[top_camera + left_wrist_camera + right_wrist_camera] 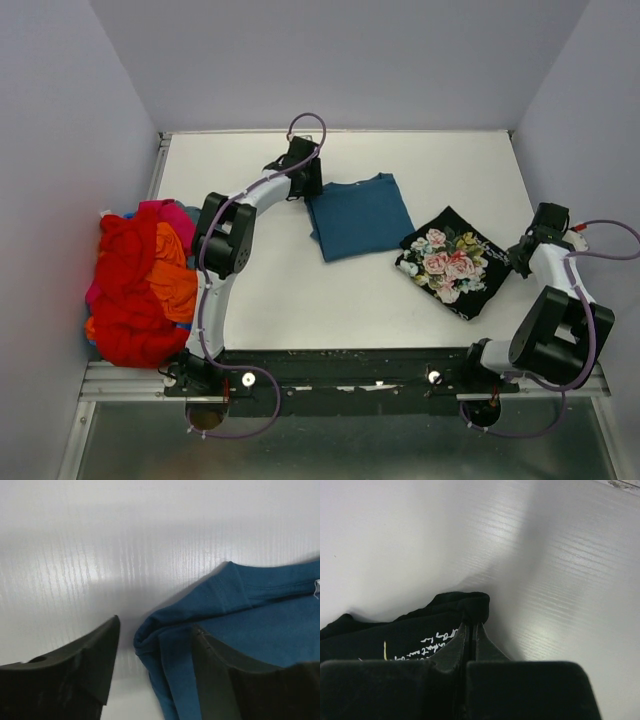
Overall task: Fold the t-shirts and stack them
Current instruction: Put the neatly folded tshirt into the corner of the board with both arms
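White table [300, 300] bore a folded teal shirt [358, 215] and a rose shirt [452, 262]; left gripper [155, 627] gaped around teal's corner, right gripper [471, 626] pinched rose shirt's edge.

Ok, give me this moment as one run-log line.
left gripper: open, astride teal shirt corner | right gripper: shut on black rose-print shirt edge | both shirts folded, apart, unstacked | red-orange pile: unfolded, far left

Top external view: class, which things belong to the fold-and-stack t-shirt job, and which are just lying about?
Job: teal-blue t-shirt, folded; black rose-print t-shirt; heap of red, orange and pink t-shirts at the left edge.
Just there: white table; purple cables; metal rail by the arm bases.
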